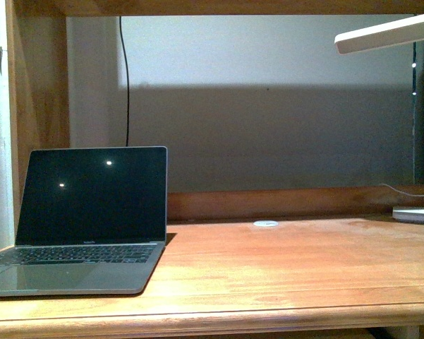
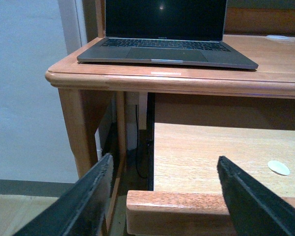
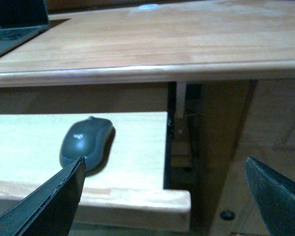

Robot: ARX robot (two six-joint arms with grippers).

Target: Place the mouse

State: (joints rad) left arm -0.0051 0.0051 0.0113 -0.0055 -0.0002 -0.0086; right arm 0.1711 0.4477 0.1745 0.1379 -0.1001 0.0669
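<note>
Mouse lying flat on pull-out shelf under tabletop, just ahead of right pincer, jaws spread wide and empty, left pincer likewise open, laptop beyond it

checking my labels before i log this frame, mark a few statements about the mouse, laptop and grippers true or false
1. The mouse lies on the pull-out shelf below the desktop. True.
2. The right gripper is shut on the mouse. False: its fingers are spread open, and the mouse rests on the shelf.
3. The laptop is closed. False: its lid is up, screen dark.
4. The left gripper is open and empty. True.
</note>
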